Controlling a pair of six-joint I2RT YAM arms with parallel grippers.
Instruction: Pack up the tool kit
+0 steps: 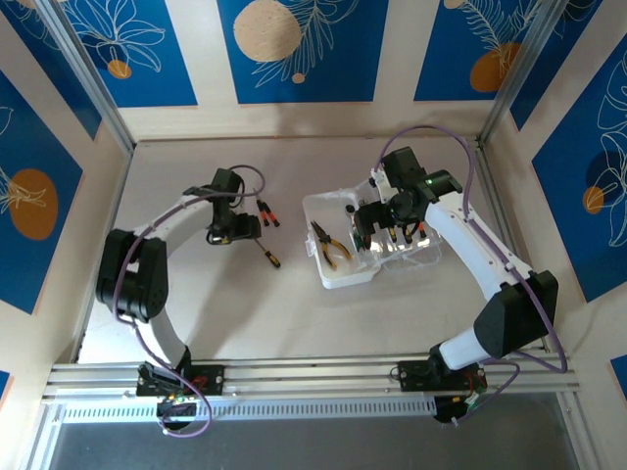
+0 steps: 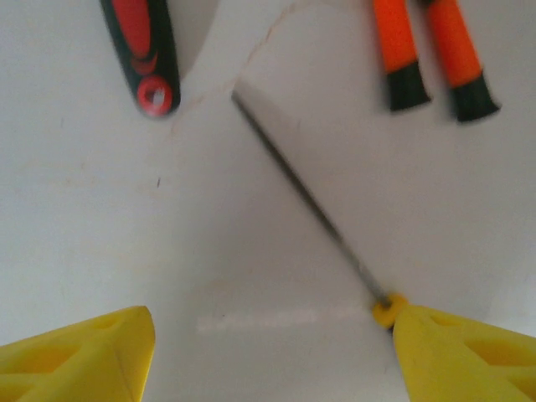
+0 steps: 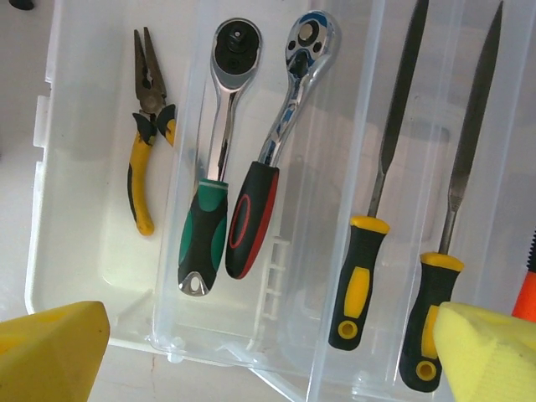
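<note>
Yellow-fingered, our left gripper (image 2: 272, 327) is gaping above a screwdriver (image 2: 310, 205), holding nothing. Our right gripper (image 3: 272, 335) is gaping over the case (image 3: 92, 268).

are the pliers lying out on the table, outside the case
No, the yellow-handled pliers lie inside the clear case, on its floor.

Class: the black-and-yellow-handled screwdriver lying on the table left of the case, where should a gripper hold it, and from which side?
Best the handle, coming straight down with jaws across its width: the screwdriver lies flat, and its shaft looks too thin to pinch securely.
</note>
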